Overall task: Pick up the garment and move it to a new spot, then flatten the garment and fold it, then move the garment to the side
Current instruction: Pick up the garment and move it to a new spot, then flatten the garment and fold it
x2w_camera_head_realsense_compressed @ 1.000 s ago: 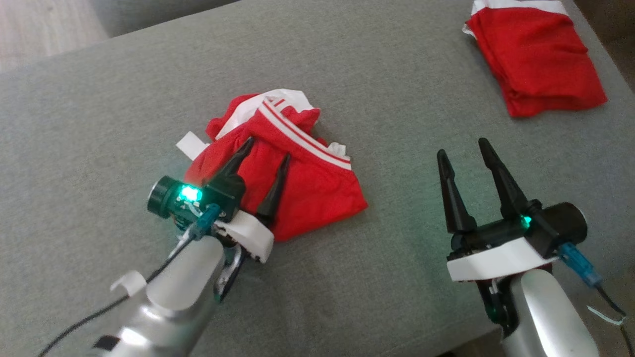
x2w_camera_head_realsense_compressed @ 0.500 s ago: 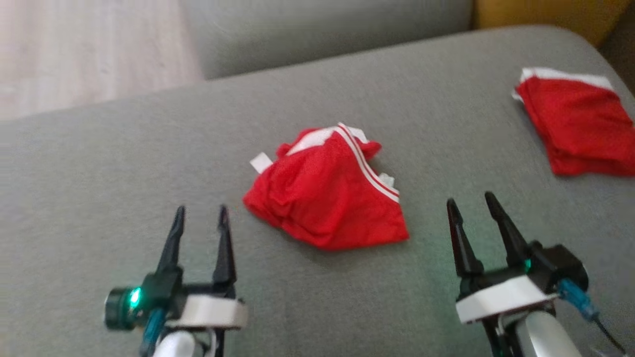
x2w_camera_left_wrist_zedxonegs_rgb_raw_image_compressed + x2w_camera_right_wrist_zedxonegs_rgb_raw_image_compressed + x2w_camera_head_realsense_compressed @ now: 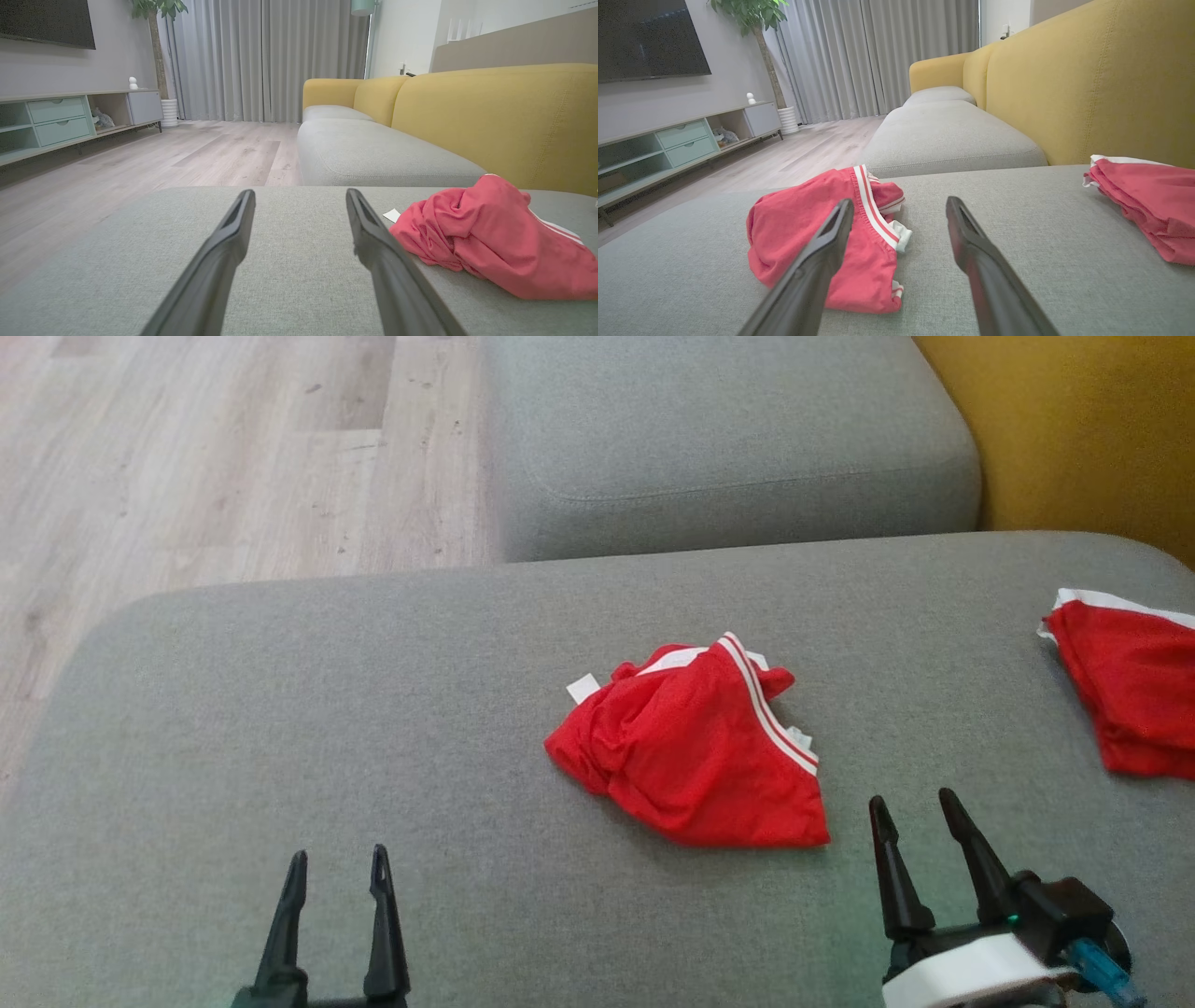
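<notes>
A crumpled red garment (image 3: 691,747) with white stripes lies bunched on the grey cushion (image 3: 373,728), near the middle. It also lies at the right in the left wrist view (image 3: 495,233) and at the left in the right wrist view (image 3: 822,228). My left gripper (image 3: 338,861) stands open at the lower left, well apart from the garment, nothing between its fingers. My right gripper (image 3: 915,803) stands open at the lower right, just off the garment's near right corner, empty too.
A second red garment (image 3: 1134,686), folded flat, lies at the cushion's right edge (image 3: 1148,200). Another grey seat cushion (image 3: 719,439) lies beyond, with a yellow backrest (image 3: 1083,429) to the right. Wooden floor (image 3: 215,457) lies past the cushion's left and far edges.
My left gripper has drawn back off the garment to the lower left, leaving it on the cushion. The head camera has tilted up, so the whole scene sits lower in the picture.
</notes>
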